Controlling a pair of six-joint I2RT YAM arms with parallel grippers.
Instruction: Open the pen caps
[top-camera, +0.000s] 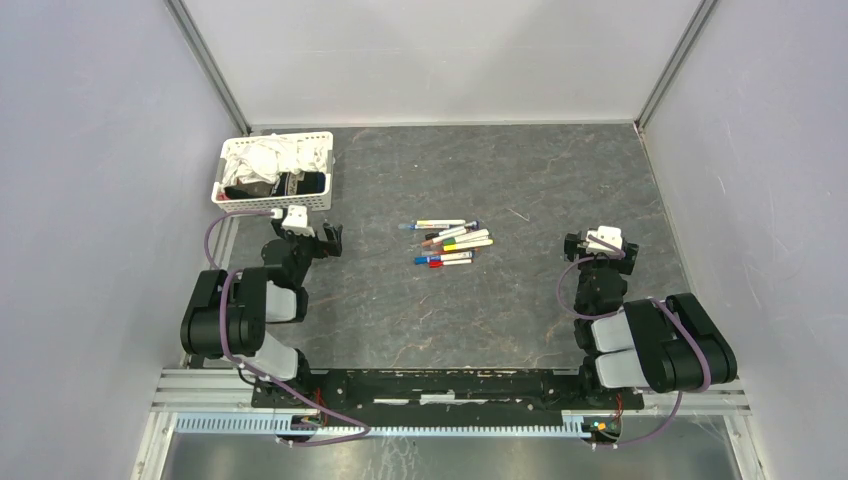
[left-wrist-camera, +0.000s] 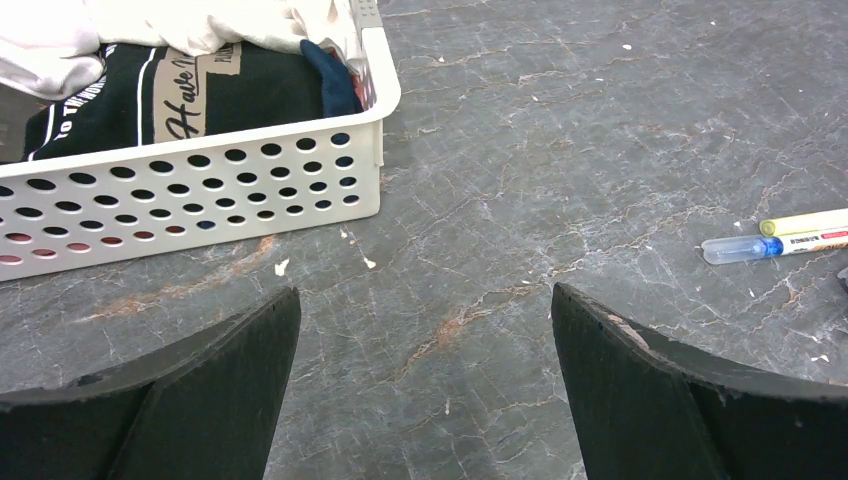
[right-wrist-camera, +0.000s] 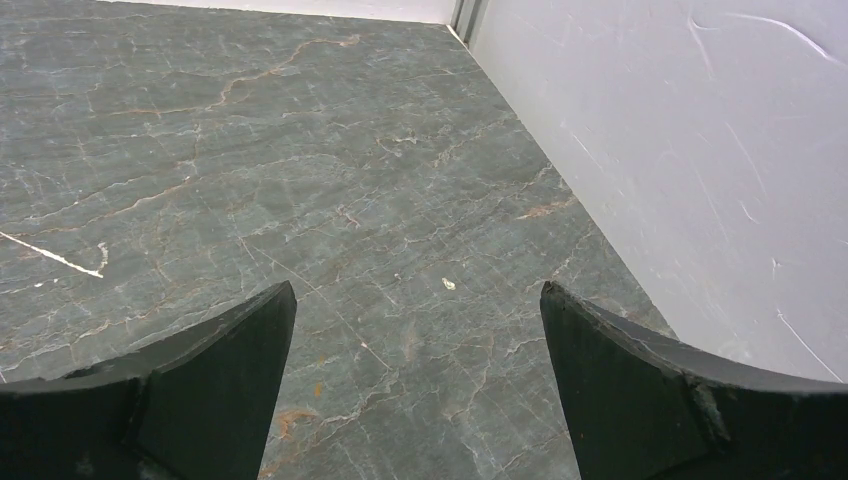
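White-barrelled pens (top-camera: 452, 243) lie loose in a small cluster near the middle of the table, most of them pointing left to right and lying close side by side. The pen caps (top-camera: 421, 260) show from above only as small coloured ends in blue, red, yellow and brown, too small to tell whether each one is seated. In the left wrist view, two pens appear at the right edge: one pale yellow (left-wrist-camera: 805, 222), and one just in front of it with a clear, blue-tinted cap (left-wrist-camera: 728, 250) on its end.

The left gripper (top-camera: 325, 240) sits to the left of the cluster with its black fingers (left-wrist-camera: 230, 380) spread wide apart and nothing between them. The right gripper (top-camera: 578, 243) sits to the right of the cluster, its fingers (right-wrist-camera: 640, 380) equally wide apart and holding nothing. Both are well apart from the pens.

The table (top-camera: 500, 320) is dark grey stone-patterned sheet, with pale veins, rusty streaks and small white flecks. At its far left corner stands a white perforated basket (top-camera: 228, 165) holding crumpled white cloths (top-camera: 275, 155) and a dark garment with printed lettering (left-wrist-camera: 180, 95). Plain pale walls (top-camera: 80, 150) enclose the table on the left, back and right, joined by metal corner strips. A slotted aluminium rail (top-camera: 450, 425) runs along the near edge beneath the arm bases.
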